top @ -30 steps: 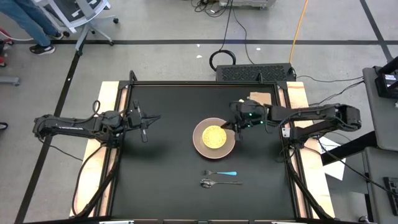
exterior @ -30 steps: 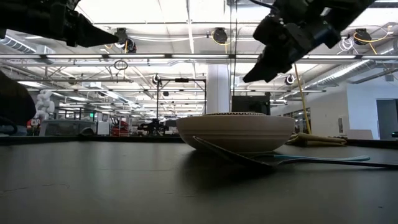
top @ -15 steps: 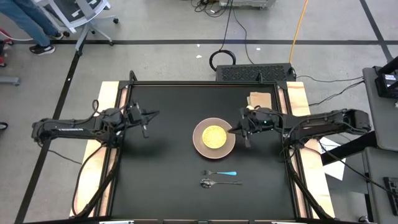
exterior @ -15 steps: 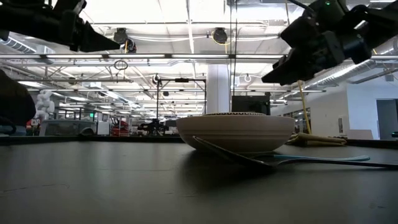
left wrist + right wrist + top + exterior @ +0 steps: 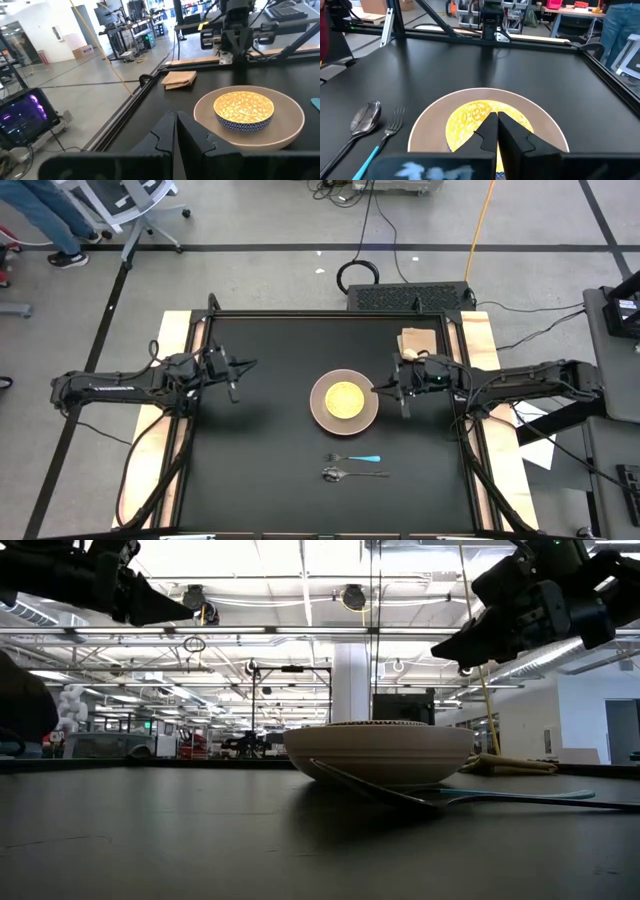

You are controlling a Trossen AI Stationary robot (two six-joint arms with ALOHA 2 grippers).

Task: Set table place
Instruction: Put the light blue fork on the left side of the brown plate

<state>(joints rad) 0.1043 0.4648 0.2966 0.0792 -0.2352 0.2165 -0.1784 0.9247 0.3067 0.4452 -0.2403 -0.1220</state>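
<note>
On the black table [image 5: 270, 470] stands a tan plate [image 5: 322, 412] with a yellow patterned bowl [image 5: 344, 397] in its middle. A fork [image 5: 355, 458] with a blue handle and a spoon [image 5: 350, 474] lie nearer the front edge. My right gripper [image 5: 379, 390] hovers shut just off the plate's right rim, pointing at the bowl [image 5: 470, 117], with nothing in it. My left gripper [image 5: 248, 367] hangs shut over the table's left part, well clear of the plate [image 5: 280, 131].
A folded tan napkin [image 5: 418, 340] lies at the table's far right corner. Wooden boards [image 5: 170, 360] run along the left and right sides. Bare black tabletop spreads to the plate's left and along the near edge.
My right gripper has drawn back from above the plate's right part toward the table's right edge, staying shut with nothing in it. Plate, bowl, fork and spoon have stayed in place.
</note>
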